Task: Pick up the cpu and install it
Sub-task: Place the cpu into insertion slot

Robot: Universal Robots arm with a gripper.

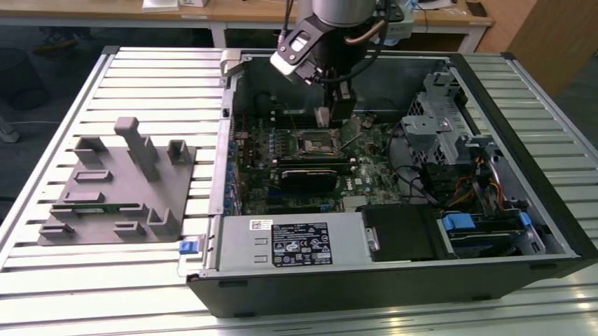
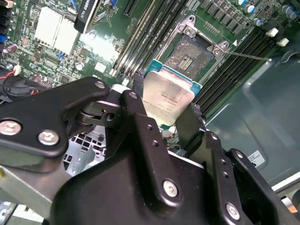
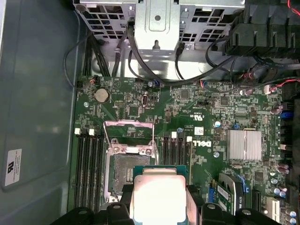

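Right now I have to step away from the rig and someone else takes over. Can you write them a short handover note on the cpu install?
Gripper: jaws shut on the cpu, gripping two opposite edges, with the metal top facing the wrist cameras.
Where: the arm reaches into the open computer case. The cpu hangs above the motherboard, near the socket.
Done: the cpu is picked up and is at the case. The grey holder lies outside it, at the exterior view's left.
Left: the socket is empty, its retention frame is raised, and the cpu is not yet seated.
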